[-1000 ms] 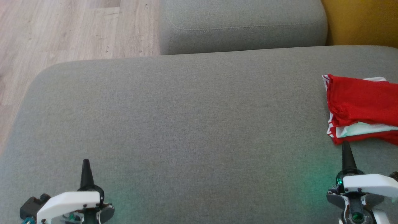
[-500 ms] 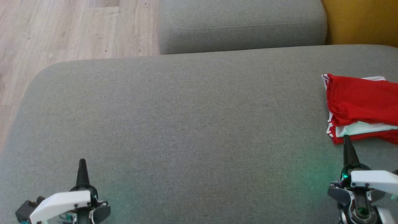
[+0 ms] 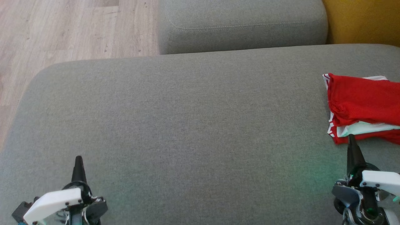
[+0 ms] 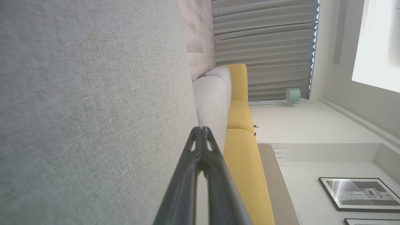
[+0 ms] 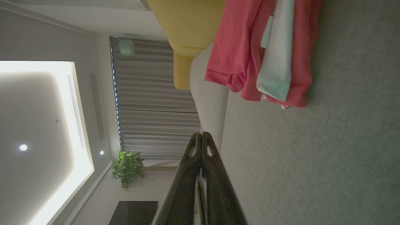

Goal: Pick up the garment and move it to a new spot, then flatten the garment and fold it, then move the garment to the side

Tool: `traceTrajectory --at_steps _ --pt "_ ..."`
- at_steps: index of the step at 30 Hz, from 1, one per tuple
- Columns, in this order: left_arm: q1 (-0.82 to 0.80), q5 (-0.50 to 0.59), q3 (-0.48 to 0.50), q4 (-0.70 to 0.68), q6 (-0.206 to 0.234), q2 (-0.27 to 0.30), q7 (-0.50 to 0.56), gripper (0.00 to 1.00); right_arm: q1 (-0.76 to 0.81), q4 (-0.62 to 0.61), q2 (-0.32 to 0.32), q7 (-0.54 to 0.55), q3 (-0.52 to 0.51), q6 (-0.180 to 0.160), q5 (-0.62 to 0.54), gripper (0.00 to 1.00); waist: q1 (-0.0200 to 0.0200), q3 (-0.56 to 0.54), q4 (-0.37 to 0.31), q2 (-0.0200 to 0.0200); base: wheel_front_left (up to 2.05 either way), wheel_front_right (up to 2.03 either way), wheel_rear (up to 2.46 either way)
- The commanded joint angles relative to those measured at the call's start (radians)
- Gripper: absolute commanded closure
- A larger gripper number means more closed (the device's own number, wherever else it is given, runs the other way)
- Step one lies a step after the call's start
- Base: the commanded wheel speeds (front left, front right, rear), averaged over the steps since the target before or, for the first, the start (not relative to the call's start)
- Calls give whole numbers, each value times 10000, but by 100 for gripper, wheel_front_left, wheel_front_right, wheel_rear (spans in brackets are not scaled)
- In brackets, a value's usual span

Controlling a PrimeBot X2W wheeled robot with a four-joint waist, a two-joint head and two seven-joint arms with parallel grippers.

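One folded red-and-white fabric garment (image 3: 362, 103) lies at the right side of the wide grey upholstered sofa cushion (image 3: 187, 125). Its long axis runs left to right, and the head view's edge cuts off its right end. Both arms reach in low from the near side, pointing away from the robot. The right gripper (image 3: 351, 137) has its fingers pressed together, empty, tips near the garment's near hem. The left gripper (image 3: 78, 159), fingers likewise together and empty, sits well apart over bare cushion.
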Motion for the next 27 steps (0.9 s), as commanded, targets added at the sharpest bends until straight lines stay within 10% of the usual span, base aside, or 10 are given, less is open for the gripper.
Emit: traceTrajectory --at_steps 1,27 --pt "-552 -227 358 -368 -101 54 102 100 -522 -453 -67 129 179 -16 322 100 0 2 -3 -1 0 0 0" --pt "-577 -798 491 -423 -151 56 277 100 -538 -537 -70 303 142 -17 1029 100 0 12 -18 -1 0 0 0"
